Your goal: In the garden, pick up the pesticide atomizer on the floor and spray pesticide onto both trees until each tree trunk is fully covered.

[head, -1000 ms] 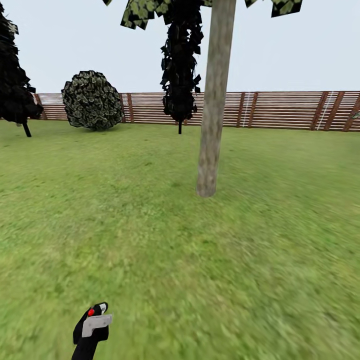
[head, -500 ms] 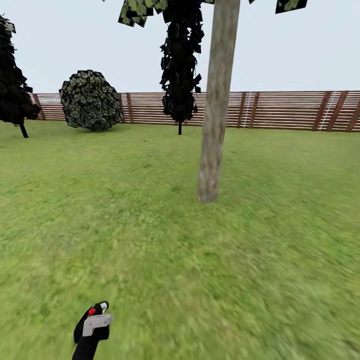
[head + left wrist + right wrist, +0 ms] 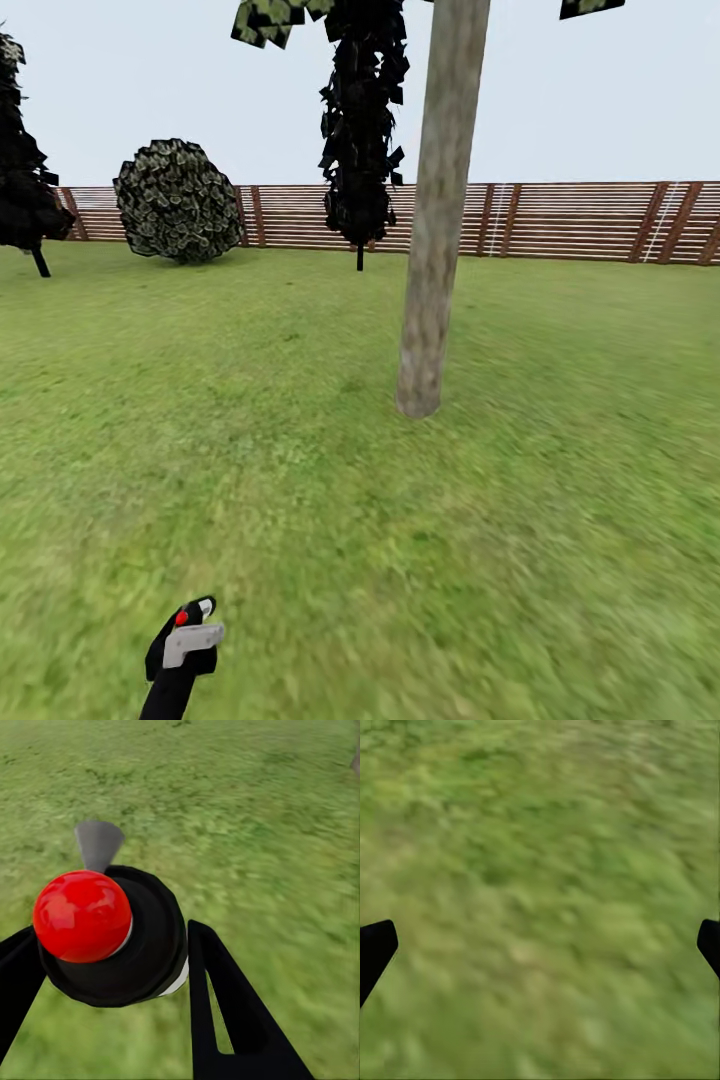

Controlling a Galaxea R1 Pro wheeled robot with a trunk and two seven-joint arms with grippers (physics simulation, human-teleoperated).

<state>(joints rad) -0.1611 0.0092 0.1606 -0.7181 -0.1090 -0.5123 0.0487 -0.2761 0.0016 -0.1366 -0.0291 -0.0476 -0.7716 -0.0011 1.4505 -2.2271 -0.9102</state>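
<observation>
Lawn [image 3: 300, 480] wider — tree trunk [image 3: 435, 250] nearer, left hand [image 3: 112, 967] clasping atomizer [image 3: 112, 930]

Left claw [image 3: 112, 967] clamped low ahead; right claw [image 3: 540, 945] spread wide.

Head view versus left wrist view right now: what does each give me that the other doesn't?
Head view alone: the whole tree trunk ahead, the fence, the round shrub and the dark thin-stemmed trees. Left wrist view alone: a close look at the atomizer and its red knob, clamped between the left gripper jaws. Both: the atomizer and the lawn.
</observation>
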